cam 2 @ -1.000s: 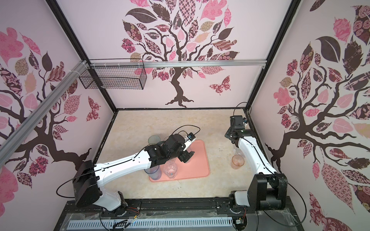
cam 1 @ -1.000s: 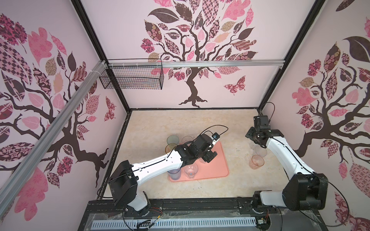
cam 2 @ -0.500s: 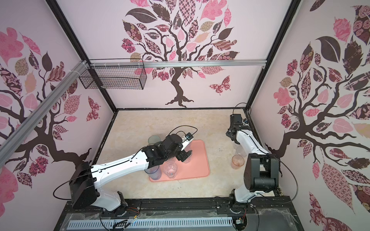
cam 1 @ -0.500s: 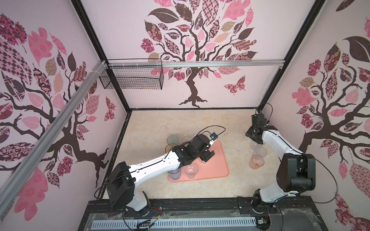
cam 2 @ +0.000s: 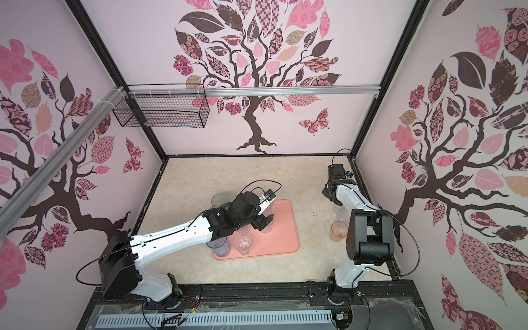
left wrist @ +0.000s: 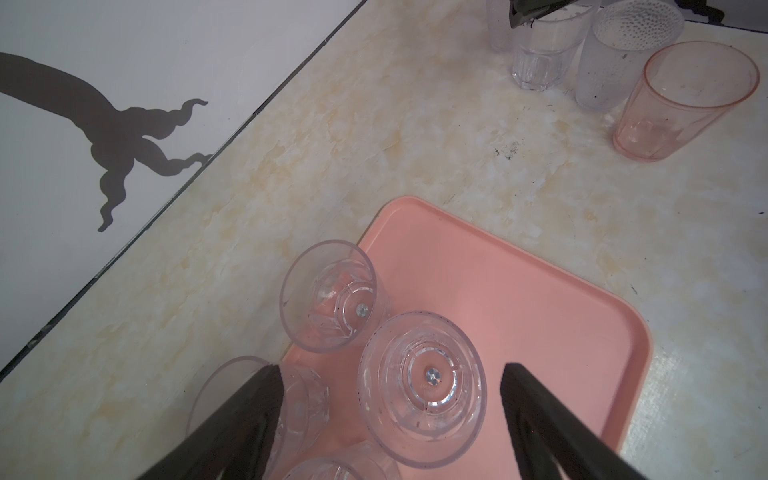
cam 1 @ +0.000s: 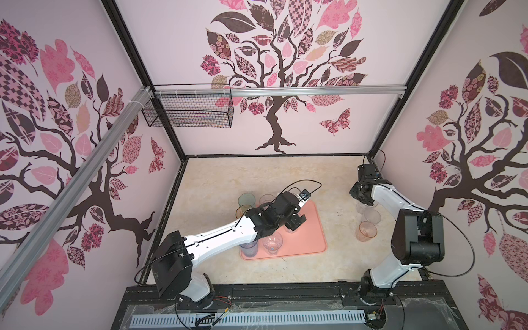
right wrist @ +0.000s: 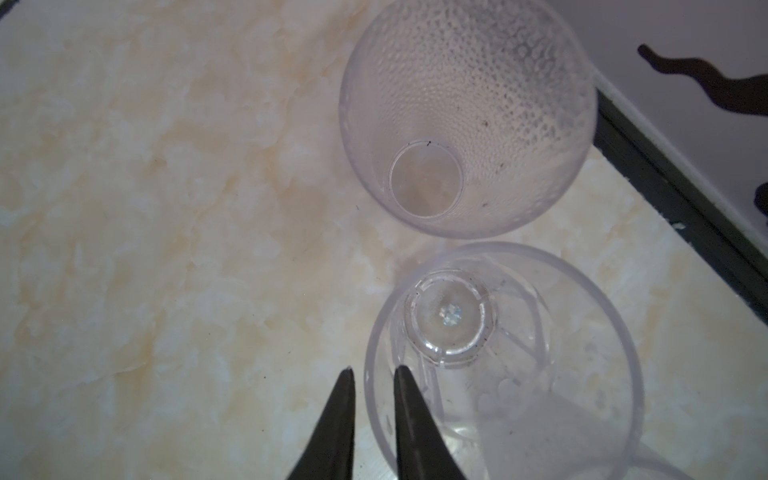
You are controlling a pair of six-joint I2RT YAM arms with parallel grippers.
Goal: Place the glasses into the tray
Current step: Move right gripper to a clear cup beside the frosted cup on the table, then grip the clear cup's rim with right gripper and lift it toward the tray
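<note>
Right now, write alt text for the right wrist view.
The right hand has its two dark fingers close together astride the rim of a clear faceted glass, one inside, one outside. A dimpled glass stands upright beside it on the marbled table.

You have a black wire basket (cam 1: 188,110) hanging at the left end of the silver rail (cam 1: 314,91) that runs across the back wall, just beside a black corner post (cam 1: 137,60). A second silver rail (cam 1: 71,177) slants down the left wall. All three walls carry brown trees with pink patterned leaves. The back wall's tree (cam 1: 275,125) has a butterfly (cam 1: 335,123) to the right of its trunk. Your tabletop (cam 1: 257,174) is cream and marbled, with a few dark specks (left wrist: 507,149) on it. Along the front edge lies a grey slotted strip (cam 1: 245,320).
</note>
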